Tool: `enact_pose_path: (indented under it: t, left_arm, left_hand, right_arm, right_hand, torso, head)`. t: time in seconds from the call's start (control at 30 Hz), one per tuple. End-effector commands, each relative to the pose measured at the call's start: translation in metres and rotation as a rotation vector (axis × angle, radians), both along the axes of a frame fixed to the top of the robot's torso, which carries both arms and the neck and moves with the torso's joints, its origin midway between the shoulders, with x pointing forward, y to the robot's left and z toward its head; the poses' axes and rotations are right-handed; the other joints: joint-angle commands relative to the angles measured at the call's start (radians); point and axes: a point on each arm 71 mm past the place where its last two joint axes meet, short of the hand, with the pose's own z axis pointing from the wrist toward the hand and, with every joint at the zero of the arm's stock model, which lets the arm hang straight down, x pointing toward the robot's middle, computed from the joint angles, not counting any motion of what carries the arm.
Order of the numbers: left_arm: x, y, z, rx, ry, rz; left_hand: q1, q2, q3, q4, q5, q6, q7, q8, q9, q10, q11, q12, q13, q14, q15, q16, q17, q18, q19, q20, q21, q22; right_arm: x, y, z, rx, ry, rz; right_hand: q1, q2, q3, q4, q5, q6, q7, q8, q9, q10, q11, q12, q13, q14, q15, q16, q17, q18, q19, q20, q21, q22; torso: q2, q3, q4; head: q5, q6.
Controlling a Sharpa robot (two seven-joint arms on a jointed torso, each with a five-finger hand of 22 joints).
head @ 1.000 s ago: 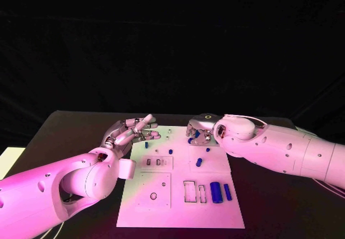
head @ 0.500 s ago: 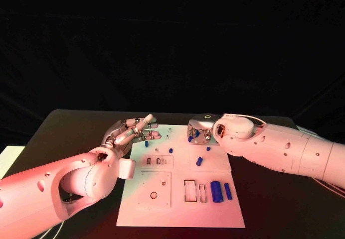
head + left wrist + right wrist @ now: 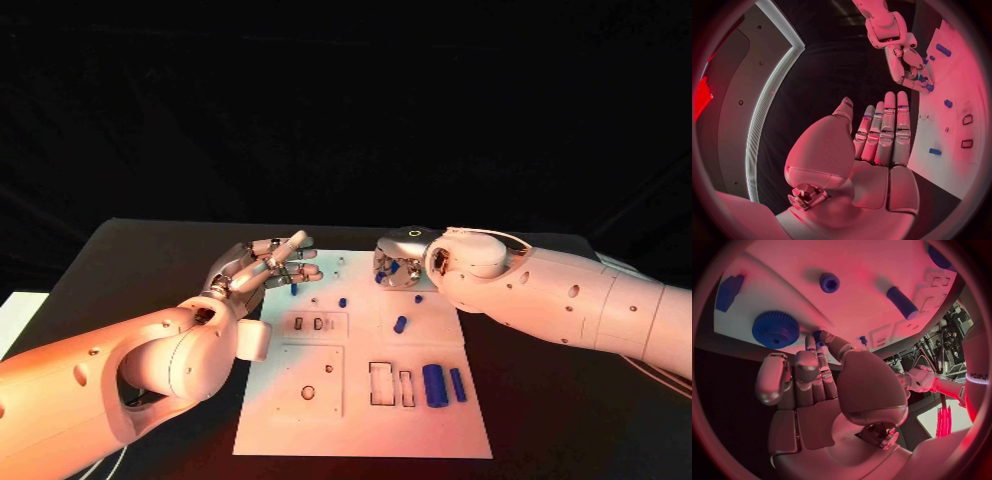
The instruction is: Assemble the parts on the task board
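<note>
The right hand [image 3: 400, 262] is pinching a small blue part [image 3: 819, 336] beside the gear [image 3: 775, 328] — the left hand [image 3: 267, 265] is hovering wide, empty.

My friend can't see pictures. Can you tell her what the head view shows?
Two white robot arms meet over a flat white task board on a black table. The silver right hand reaches down at the board's far edge among small blue parts; the silver left hand hovers open beside it.

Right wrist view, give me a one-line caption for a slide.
The right hand reaches over the white task board, fingertips beside a blue gear, with blue pegs standing beyond.
</note>
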Motion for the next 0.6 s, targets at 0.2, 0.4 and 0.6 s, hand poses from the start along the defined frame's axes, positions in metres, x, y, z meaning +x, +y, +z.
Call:
enact_pose_path:
  t: [0.2,0.4,0.6]
  left_arm:
    - [0.000,-0.001,0.001,-0.012,-0.004,-0.019]
    - [0.000,0.000,0.001,-0.013,-0.002,-0.023]
    - [0.000,0.000,0.002,-0.014,-0.002,-0.025]
  left_hand:
    - [0.009,0.000,0.000,-0.007,0.005,-0.001,0.005,-0.006,-0.001,-0.001,0.007,-0.006,-0.001,-0.006,0.002,-0.005,0.001,0.001,0.000,0.003,-0.006,-0.002]
    - [0.010,0.002,0.001,-0.010,0.005,-0.002,0.006,-0.006,-0.001,-0.003,0.007,-0.007,-0.001,-0.007,0.002,-0.006,0.003,0.001,0.000,0.003,-0.008,-0.002]
    - [0.012,0.003,0.002,-0.012,0.005,-0.004,0.006,-0.007,-0.001,-0.005,0.008,-0.008,-0.001,-0.010,0.003,-0.009,0.004,0.000,-0.002,0.004,-0.011,-0.004]
  right_arm:
    - [-0.005,0.003,0.011,0.103,-0.106,-0.008]
    - [0.001,0.010,0.019,0.159,-0.171,-0.034]
    - [0.007,0.025,0.021,0.186,-0.190,-0.034]
  right_hand:
    - [0.005,0.002,0.011,0.006,-0.008,0.017,-0.003,0.003,0.004,0.011,0.001,-0.001,-0.002,0.027,0.000,0.015,0.013,-0.021,-0.008,-0.001,0.010,0.010]
    - [0.008,0.005,0.020,0.010,-0.019,0.019,-0.004,0.002,0.005,0.012,0.001,-0.002,-0.004,0.026,0.000,0.019,0.015,-0.021,-0.010,-0.001,0.015,0.014]
    - [0.005,0.001,0.025,0.015,-0.035,0.020,-0.003,0.001,0.006,0.012,0.001,-0.003,-0.006,0.025,0.000,0.021,0.015,-0.021,-0.012,0.000,0.017,0.015]
  torso:
    - [0.001,-0.0024,0.0028]
    - [0.004,-0.0011,0.0033]
    - [0.007,-0.0009,0.0048]
  head:
    - [0.006,0.011]
    - [0.011,0.016]
    - [0.007,0.017]
